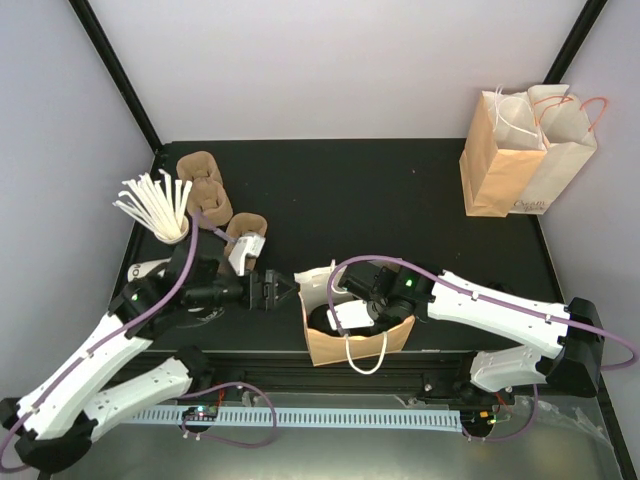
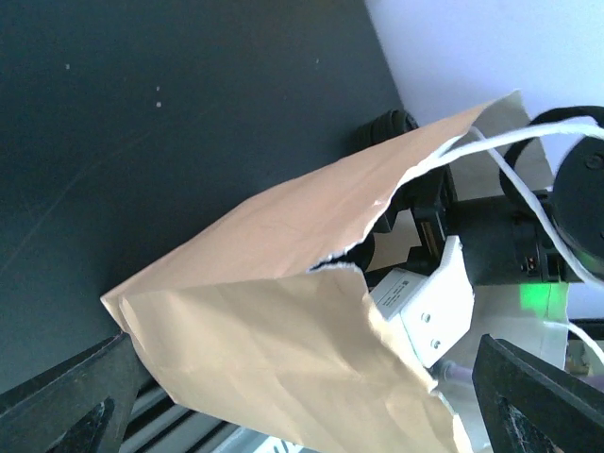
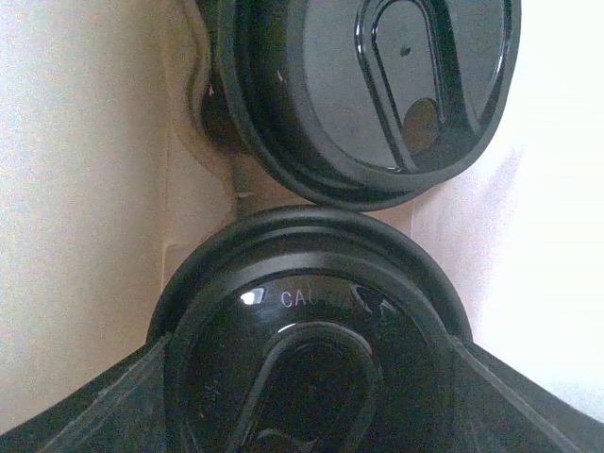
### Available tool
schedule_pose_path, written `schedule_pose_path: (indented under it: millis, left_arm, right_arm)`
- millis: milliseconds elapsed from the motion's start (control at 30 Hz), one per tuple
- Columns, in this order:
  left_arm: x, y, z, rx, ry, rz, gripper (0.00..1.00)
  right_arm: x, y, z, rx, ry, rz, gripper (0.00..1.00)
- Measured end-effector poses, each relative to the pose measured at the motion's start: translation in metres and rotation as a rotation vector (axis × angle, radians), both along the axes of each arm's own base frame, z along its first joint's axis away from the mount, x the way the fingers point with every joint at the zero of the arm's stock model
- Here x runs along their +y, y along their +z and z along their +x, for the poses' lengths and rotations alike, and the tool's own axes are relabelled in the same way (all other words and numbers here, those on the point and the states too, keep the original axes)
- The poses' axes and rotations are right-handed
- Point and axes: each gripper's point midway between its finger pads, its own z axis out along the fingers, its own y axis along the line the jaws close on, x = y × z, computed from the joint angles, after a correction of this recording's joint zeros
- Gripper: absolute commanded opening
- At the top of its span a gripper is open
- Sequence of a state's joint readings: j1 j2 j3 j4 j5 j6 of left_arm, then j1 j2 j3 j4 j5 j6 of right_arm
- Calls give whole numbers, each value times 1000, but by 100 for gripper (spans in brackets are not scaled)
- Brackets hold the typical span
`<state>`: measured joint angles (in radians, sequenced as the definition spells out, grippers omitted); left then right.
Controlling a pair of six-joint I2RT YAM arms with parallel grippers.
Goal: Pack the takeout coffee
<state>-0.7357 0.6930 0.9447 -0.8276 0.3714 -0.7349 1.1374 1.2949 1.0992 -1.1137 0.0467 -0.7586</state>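
A brown paper bag [image 1: 362, 347] with white handles stands open at the table's near edge. My right gripper [image 1: 342, 316] reaches down into it. In the right wrist view my right gripper [image 3: 311, 401] is shut on a takeout coffee [image 3: 311, 302], its glossy black lid filling the space between the fingers [image 3: 99, 411]. A second black-lidded coffee [image 3: 368, 85] sits just beyond it inside the bag, lids almost touching. My left gripper [image 1: 283, 289] is open at the bag's left side; in the left wrist view the bag [image 2: 283, 245] lies between and ahead of its spread fingers [image 2: 57, 406].
Two more paper bags [image 1: 520, 160] stand at the back right. Brown pulp cup carriers [image 1: 205, 185] and a bundle of white stirrers [image 1: 160, 205] are at the back left, close behind my left arm. Black frame posts run along both sides.
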Motion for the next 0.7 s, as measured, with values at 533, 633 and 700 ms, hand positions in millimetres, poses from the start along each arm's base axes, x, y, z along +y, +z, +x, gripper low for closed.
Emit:
schedule_pose_path:
  millis: [533,633,700]
  left_arm:
    - [-23,9,1,193,18,121,95]
    - [-27,22,6,195,35,142,86]
    - [-29,23,7,210,40,159,79]
  right_arm:
    - [0,0,0,1,-10,7,12]
    - [0,0,0,1,-9,8,12]
    - [0,0,0,1,-10,9,12]
